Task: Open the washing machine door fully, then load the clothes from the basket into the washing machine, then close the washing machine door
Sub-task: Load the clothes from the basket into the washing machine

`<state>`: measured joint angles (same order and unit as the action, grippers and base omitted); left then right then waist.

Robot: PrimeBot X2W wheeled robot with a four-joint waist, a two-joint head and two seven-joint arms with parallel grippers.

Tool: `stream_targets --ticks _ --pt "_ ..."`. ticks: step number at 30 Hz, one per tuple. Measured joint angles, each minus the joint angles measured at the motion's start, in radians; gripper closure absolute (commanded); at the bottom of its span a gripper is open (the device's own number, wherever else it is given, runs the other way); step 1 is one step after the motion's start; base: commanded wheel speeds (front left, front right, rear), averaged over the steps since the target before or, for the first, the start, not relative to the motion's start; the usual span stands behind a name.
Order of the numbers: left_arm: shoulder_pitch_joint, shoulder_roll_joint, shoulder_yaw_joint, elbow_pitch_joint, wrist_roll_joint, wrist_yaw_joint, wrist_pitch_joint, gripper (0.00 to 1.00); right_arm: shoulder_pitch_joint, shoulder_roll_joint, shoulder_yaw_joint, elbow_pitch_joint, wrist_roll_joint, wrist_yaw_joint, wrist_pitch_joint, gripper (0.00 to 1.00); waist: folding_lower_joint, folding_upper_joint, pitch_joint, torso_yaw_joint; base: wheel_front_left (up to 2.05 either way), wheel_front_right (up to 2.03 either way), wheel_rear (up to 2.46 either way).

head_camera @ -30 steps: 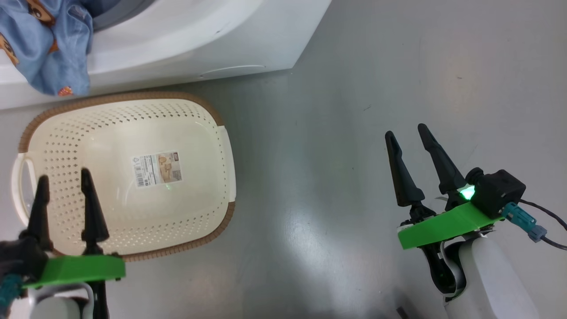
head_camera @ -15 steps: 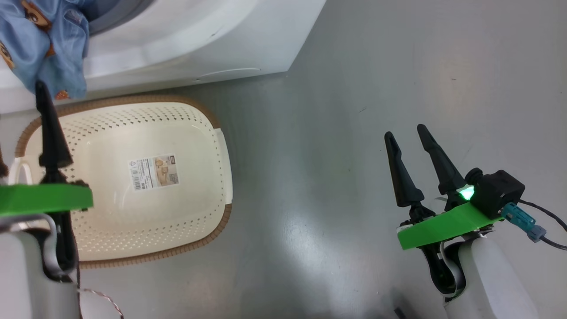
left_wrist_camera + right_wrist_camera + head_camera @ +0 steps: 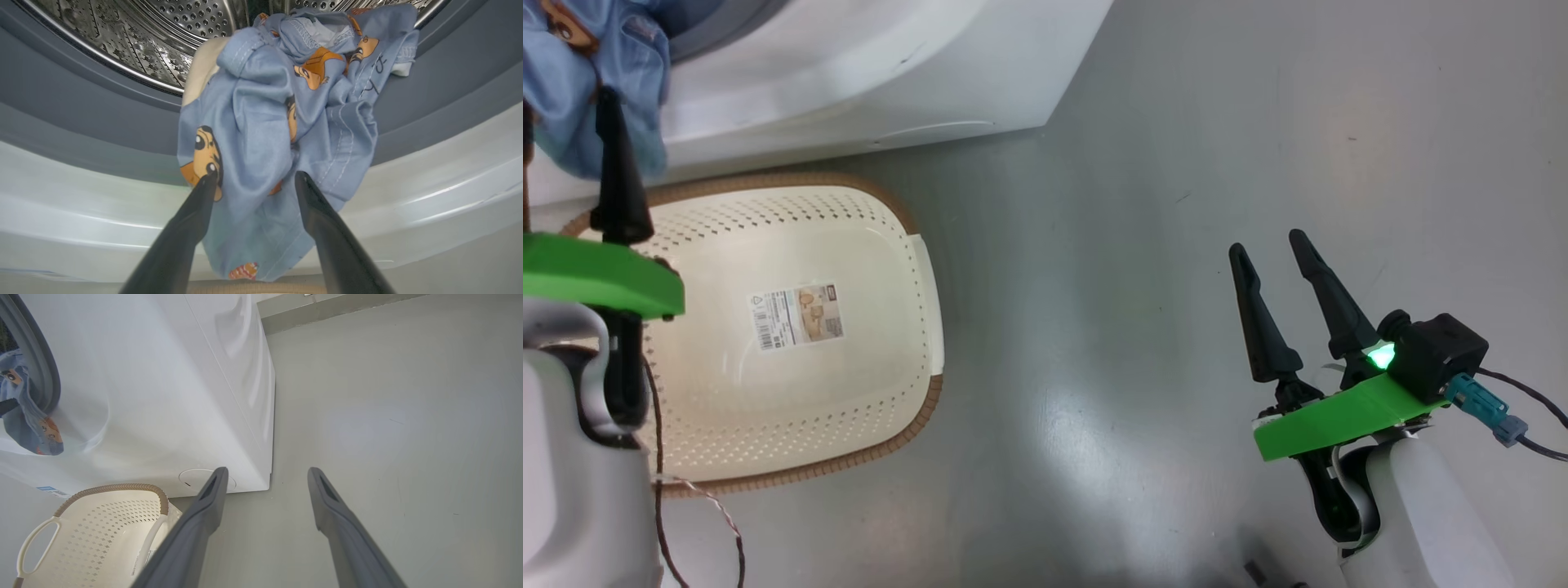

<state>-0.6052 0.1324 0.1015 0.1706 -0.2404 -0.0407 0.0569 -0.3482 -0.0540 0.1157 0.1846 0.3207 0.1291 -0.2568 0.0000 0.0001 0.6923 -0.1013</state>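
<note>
Clothes [image 3: 269, 134] spill from the washing machine [image 3: 163, 396] drum [image 3: 143, 41] over the grey gasket [image 3: 81, 102] and hang down the white front, above the basket [image 3: 882, 245]. The left gripper [image 3: 255, 176] points at the cloth with its fingers spread; contact is unclear. The right gripper [image 3: 1267, 242] hangs spread over the floor [image 3: 1135, 245].

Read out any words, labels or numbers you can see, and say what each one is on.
Sticker on the basket bottom: barcode and small print, too small to read.
Blue label on the washing machine: too blurred to read.
Nothing else carries readable text.
</note>
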Motion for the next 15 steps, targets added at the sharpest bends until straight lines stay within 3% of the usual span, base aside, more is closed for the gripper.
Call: stream_targets --ticks 10,13,15 --pt "-0.057 0.002 0.004 0.070 -0.045 0.008 0.100 0.01 0.000 0.000 -0.001 0.000 0.001 0.000 0.000 0.00 0.0000 -0.0001 0.010 -0.004 0.00 0.00 0.00" --pt "-0.076 0.003 0.005 0.073 -0.049 0.011 0.088 0.49 0.000 0.000 -0.001 0.000 0.002 0.000 0.000 0.00 0.0000 0.0000 0.014 -0.004 0.00 0.00 0.00" --pt "-0.076 -0.001 0.006 0.079 -0.054 0.011 0.063 0.62 0.000 0.000 0.000 0.000 0.002 0.000 0.000 0.00 0.0000 0.0000 0.016 -0.004 0.00 0.00 0.00"
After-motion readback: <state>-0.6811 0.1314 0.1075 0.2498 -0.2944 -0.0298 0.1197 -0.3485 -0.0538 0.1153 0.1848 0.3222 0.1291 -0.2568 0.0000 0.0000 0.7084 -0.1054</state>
